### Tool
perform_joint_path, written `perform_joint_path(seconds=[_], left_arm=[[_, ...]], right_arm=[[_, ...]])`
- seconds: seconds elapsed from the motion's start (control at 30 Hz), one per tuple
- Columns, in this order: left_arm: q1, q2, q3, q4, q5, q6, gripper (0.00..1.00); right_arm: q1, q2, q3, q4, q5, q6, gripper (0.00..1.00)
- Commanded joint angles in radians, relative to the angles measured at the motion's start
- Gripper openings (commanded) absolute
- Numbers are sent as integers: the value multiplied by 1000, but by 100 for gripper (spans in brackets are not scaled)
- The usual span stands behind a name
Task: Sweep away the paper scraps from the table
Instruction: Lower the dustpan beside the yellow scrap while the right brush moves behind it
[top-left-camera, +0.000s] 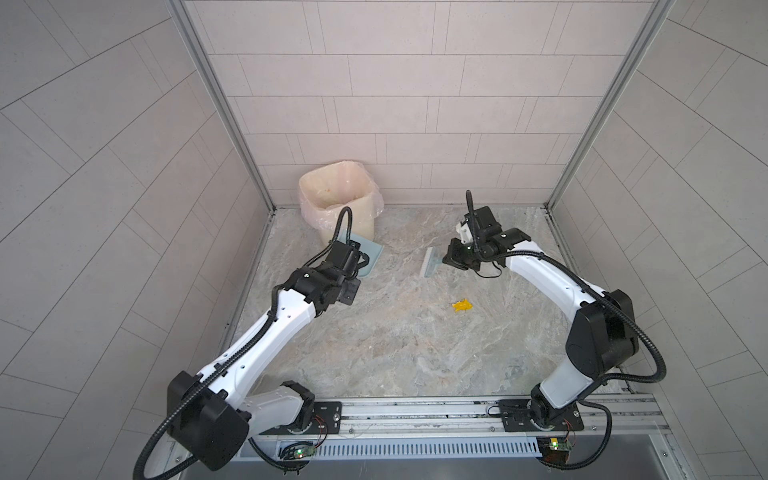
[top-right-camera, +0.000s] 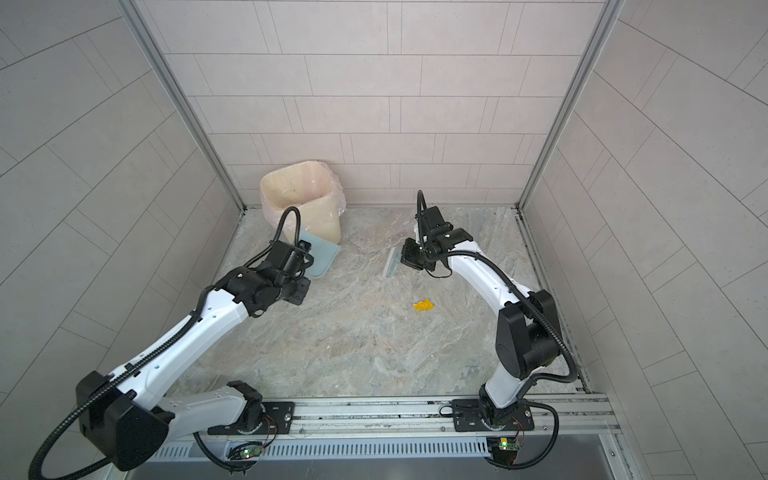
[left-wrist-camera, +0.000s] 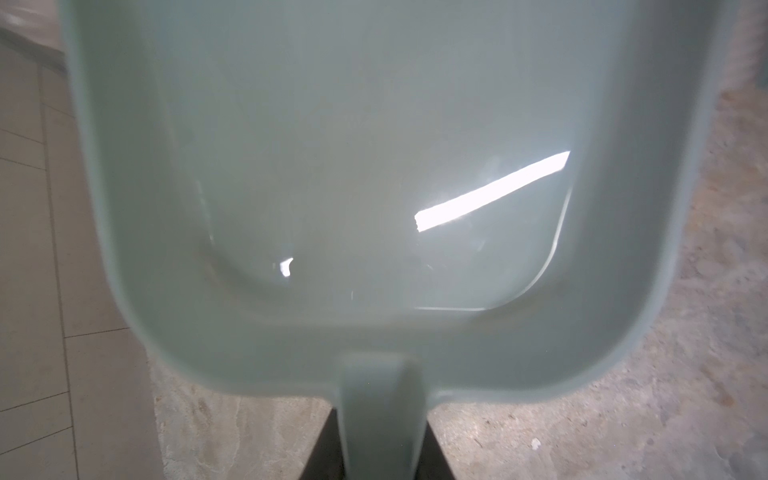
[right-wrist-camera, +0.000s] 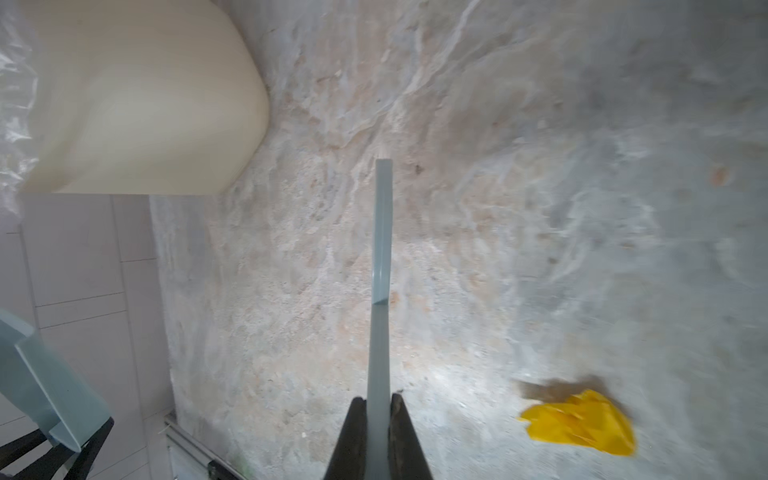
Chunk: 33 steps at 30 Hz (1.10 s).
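Left gripper (left-wrist-camera: 380, 453): clenched on the handle of the pale blue dustpan (left-wrist-camera: 332, 166), with dark fingers (left-wrist-camera: 322, 451) pinching it from both sides. Pan is near the far left corner of the table (top-left-camera: 395, 353), mouth toward the bin (top-left-camera: 361, 226), just beside its base. Can't tell if the lip touches the table. Pan floor is bare, only light glare on it.

Right gripper (right-wrist-camera: 379, 432): clamped tight on the thin handle of the brush (right-wrist-camera: 383, 232), one finger each side. Brush head points toward the table's left edge, in the far half, right of centre. Can't tell whether the bristles touch the surface.

Bin: cream, lined with a clear plastic bag (top-left-camera: 309, 216), standing in the far left corner against the back wall. Both top views show a pale heap at the bottom and a small orange fleck on the inner wall, too small to identify.

Paper scrap (top-left-camera: 462, 306): one yellow crumpled wad lying on the table, right of centre. It is closer to the near edge than the brush, clear of the bristles, and well apart from dustpan and bin.
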Motion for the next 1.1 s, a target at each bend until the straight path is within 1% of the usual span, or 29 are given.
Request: perform_joint_path(seconds=[0.0, 0.1, 0.17, 0.3, 0.47, 0.6, 0.87, 1.07], left_arm=[[-57, 37, -29, 1, 86, -36, 0], [-120, 105, -32, 12, 166, -36, 0], [-162, 163, -26, 17, 209, -23, 0], [-233, 263, -23, 42, 254, 7, 0], [-282, 339, -13, 47, 286, 45, 0], [-316, 379, -10, 44, 296, 70, 0], [-377, 464, 21, 31, 293, 114, 0], [-395, 497, 42, 37, 291, 122, 0]], right_arm=[[-35, -40, 74, -286, 100, -275, 0], [-42, -14, 135, -444, 194, -415, 0], [-40, -6, 146, -500, 249, -471, 0], [-39, -5, 152, -560, 324, -528, 0], [-33, 5, 152, -604, 388, -559, 0], [-18, 17, 134, -618, 387, -566, 0], [48, 48, 112, -612, 356, -555, 0], [69, 52, 121, -603, 306, -544, 0]])
